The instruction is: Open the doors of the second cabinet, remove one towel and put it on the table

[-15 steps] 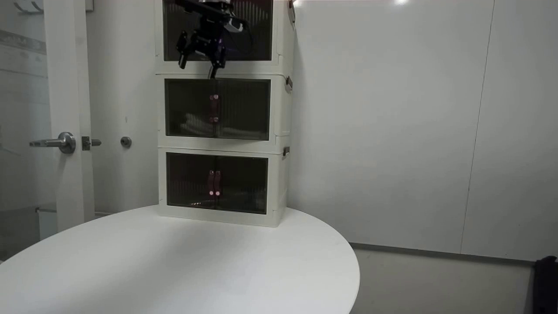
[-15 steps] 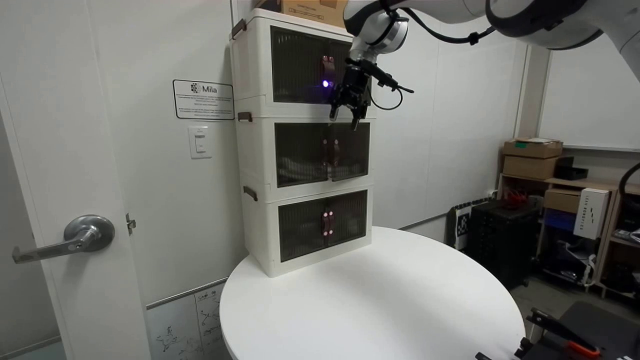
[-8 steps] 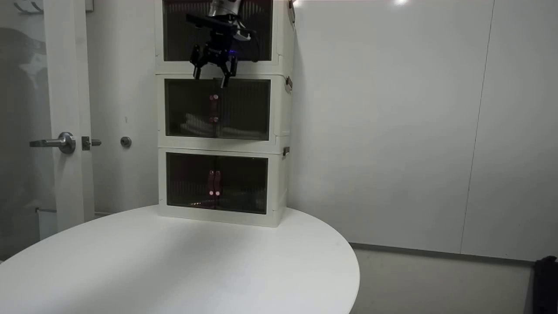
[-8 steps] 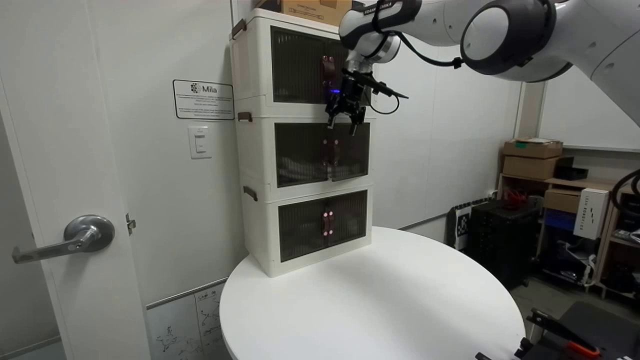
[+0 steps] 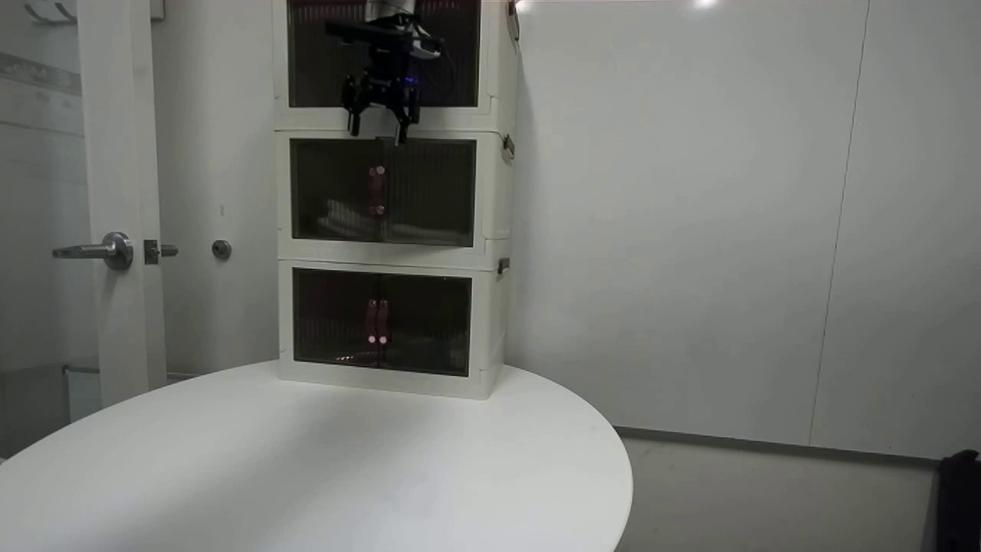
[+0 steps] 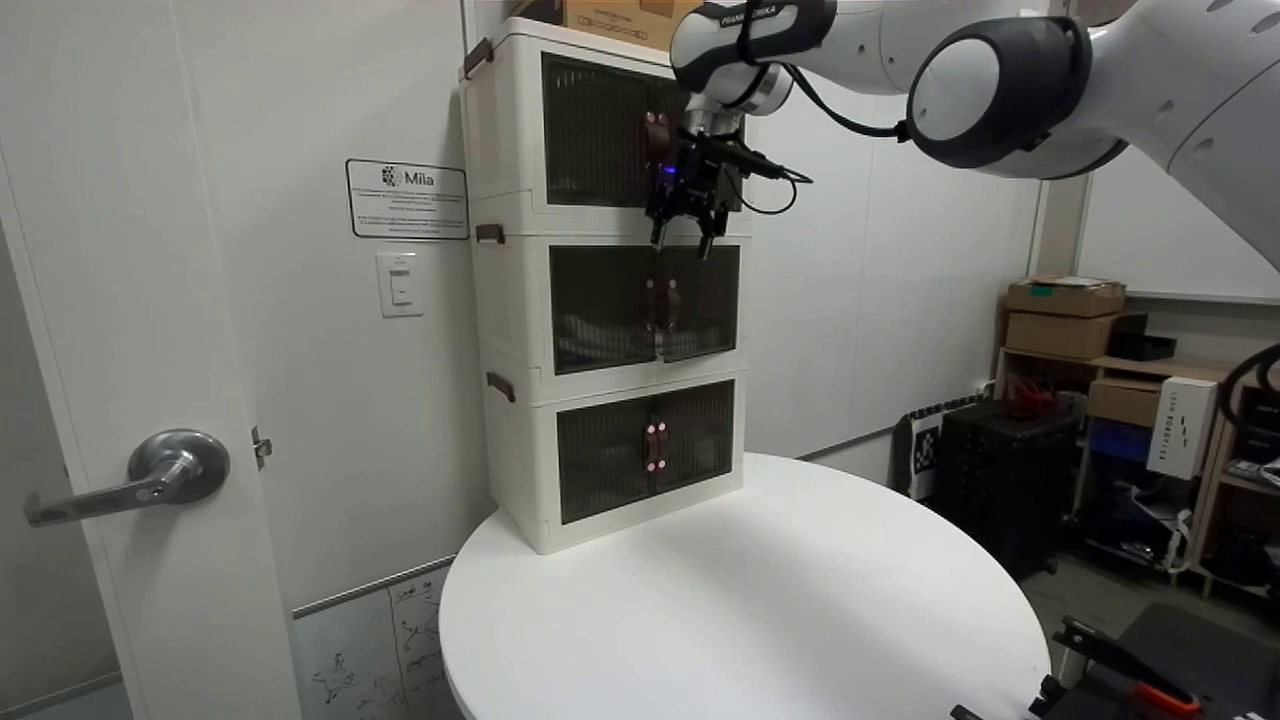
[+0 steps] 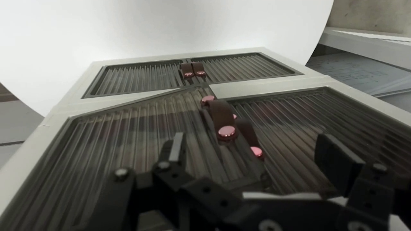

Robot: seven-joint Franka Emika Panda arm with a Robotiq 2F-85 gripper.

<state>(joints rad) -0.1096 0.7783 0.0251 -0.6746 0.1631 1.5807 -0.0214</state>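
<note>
The second cabinet (image 5: 494,192) is the middle white unit of the stack in both exterior views. Its dark ribbed doors (image 5: 429,192) (image 6: 603,308) have reddish-brown latches (image 7: 221,114) at the centre seam. In the wrist view, one door (image 7: 154,128) stands slightly ajar, its edge raised over the other door (image 7: 308,128). A pale folded towel (image 5: 345,218) shows dimly through the tinted panel. My gripper (image 5: 377,136) (image 6: 681,248) (image 7: 256,144) is open and empty, pointing down in front of the second cabinet's top edge, above the latches. The white round table (image 5: 383,468) stands below.
Like top (image 6: 595,130) and bottom (image 6: 605,465) units stand above and below. Cardboard boxes (image 6: 630,22) rest on the stack. A wall is behind it, and a door with a lever handle (image 6: 170,480) stands beside it. Shelves (image 6: 1150,370) are farther back.
My gripper has moved toward the centre seam, dropping a little and then rising slightly in the last half second. It stays open. The cabinet doors look unchanged.
</note>
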